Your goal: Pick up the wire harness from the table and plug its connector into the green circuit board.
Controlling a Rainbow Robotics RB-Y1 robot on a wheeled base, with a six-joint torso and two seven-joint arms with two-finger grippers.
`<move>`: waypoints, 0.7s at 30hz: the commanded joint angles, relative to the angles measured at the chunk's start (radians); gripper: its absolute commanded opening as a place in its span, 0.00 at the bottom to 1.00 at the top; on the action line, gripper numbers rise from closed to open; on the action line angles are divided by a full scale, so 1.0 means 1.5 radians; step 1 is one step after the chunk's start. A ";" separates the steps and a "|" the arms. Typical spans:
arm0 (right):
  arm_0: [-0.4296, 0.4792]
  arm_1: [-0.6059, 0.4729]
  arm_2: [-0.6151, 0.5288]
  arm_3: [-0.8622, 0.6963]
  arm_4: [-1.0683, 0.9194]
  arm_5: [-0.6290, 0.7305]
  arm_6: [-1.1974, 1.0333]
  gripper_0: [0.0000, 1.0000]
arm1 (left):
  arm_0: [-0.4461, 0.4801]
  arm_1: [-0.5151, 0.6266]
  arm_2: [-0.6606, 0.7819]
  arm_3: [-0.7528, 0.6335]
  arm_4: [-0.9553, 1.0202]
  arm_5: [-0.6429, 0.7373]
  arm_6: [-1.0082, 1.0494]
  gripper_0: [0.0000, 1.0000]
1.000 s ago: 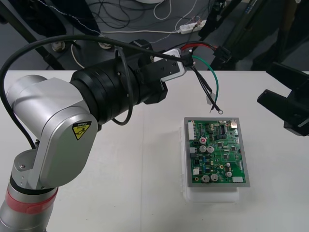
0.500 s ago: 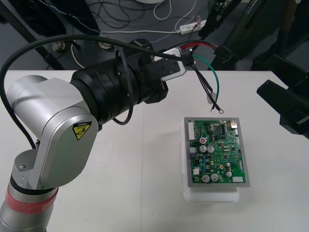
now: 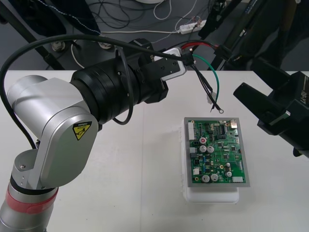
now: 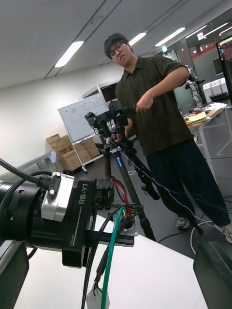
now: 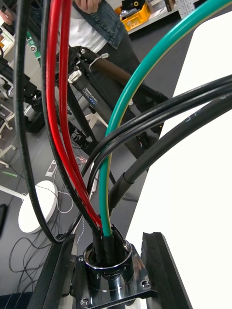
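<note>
My left gripper (image 3: 186, 60) is held above the table's far edge, shut on the harness's round metal socket (image 5: 108, 270), which sits between its black fingers (image 5: 155, 263). From the socket the red, green (image 3: 215, 82) and black wires hang free. The small plug (image 3: 209, 100) dangles above the table just behind the green circuit board (image 3: 217, 152) on its white base. My right gripper (image 3: 245, 76) comes in from the right, open, level with the hanging wires and to their right. In the right wrist view the left gripper (image 4: 123, 227) and the harness (image 4: 108, 260) stand close ahead.
Cables and a power strip (image 3: 190, 26) lie on the dark floor beyond the table's far edge. A dark tripod leg (image 3: 231, 29) stands there too. The left arm's big silver link (image 3: 53, 135) covers the table's left side.
My right gripper has moved left, further in over the table toward the hanging wires. The left arm and the harness have stayed where they were.
</note>
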 commanded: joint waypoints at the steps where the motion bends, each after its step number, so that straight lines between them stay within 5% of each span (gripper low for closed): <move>1: -0.012 0.004 0.055 -0.026 0.036 0.021 -0.032 1.00 | -0.019 -0.019 -0.014 -0.006 -0.004 0.045 0.042 0.00; 21: -0.079 -0.003 0.116 -0.027 0.057 0.075 -0.064 1.00 | -0.019 -0.019 -0.013 -0.006 -0.004 0.047 0.040 0.00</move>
